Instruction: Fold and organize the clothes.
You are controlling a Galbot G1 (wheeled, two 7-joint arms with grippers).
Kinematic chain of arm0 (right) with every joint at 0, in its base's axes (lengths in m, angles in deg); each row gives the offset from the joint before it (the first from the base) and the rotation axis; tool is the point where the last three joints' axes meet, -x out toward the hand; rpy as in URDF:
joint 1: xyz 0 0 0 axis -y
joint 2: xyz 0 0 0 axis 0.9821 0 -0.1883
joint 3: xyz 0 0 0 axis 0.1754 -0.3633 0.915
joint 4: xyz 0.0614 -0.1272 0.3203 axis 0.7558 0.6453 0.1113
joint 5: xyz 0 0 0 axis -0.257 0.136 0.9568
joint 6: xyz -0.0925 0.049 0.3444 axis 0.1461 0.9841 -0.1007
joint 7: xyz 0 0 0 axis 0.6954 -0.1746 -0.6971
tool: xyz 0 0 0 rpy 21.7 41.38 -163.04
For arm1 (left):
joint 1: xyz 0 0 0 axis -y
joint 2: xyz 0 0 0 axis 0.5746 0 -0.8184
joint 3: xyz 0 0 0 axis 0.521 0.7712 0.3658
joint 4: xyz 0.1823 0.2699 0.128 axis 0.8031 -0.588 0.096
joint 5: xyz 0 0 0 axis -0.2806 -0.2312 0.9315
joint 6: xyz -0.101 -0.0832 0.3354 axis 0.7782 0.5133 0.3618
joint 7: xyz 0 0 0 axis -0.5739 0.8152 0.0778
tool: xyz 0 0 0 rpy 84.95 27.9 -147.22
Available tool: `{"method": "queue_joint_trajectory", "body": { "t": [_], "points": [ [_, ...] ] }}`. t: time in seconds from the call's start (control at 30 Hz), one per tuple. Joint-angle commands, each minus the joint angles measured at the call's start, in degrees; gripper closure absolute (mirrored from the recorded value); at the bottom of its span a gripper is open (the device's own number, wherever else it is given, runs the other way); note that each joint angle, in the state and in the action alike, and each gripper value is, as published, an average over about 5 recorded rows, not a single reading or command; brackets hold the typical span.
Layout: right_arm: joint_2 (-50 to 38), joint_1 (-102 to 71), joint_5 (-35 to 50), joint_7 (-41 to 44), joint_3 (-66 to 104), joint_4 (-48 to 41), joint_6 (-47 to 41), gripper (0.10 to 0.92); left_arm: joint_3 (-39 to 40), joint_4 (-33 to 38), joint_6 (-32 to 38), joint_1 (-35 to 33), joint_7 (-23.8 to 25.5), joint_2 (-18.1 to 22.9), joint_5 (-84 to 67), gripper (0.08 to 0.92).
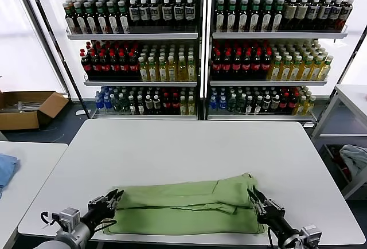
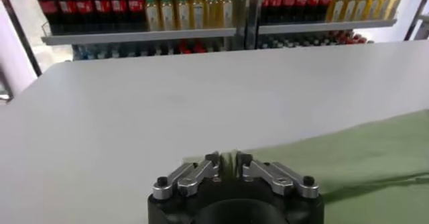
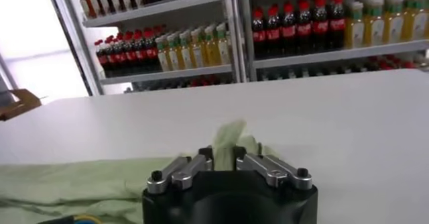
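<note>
The light green polo shirt lies folded into a long flat band near the front edge of the white table. My left gripper is opening at the shirt's left end; the fabric shows between its jaws in the left wrist view. My right gripper is opening at the shirt's right end, with green fabric sticking up between its jaws in the right wrist view. Collar, buttons and logo are hidden in the fold.
Shelves of bottles stand behind the table. A cardboard box sits on the floor at far left. A blue cloth lies on a side table at left. A second table stands at right.
</note>
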Motion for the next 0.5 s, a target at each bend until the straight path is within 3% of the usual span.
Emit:
{"method": "queue_joint_trajectory", "body": {
  "t": [0.03,0.2,0.37,0.5],
  "points": [
    [-1.18,0.83,1.38,0.67,13.16,-4.34,8.11,0.577,-8.79,6.26,-0.81,-5.02,-2.89,3.35,-3.20,0.658],
    [-1.96,1.53,6.96,1.08,17.86,-7.32,9.91,0.438,-6.99,7.08,1.39,-5.60,-6.65,6.75,-6.17,0.511],
    [-0.13,0.46,6.78,1.15,17.65,-7.32,11.03,0.291,-1.46,4.96,1.76,-5.48,-8.33,10.91,-2.86,0.364],
    [1.15,-0.58,7.61,1.18,16.82,-5.73,10.86,0.218,1.38,3.13,1.78,-4.68,-9.05,12.64,-0.18,0.252]
  ]
}}
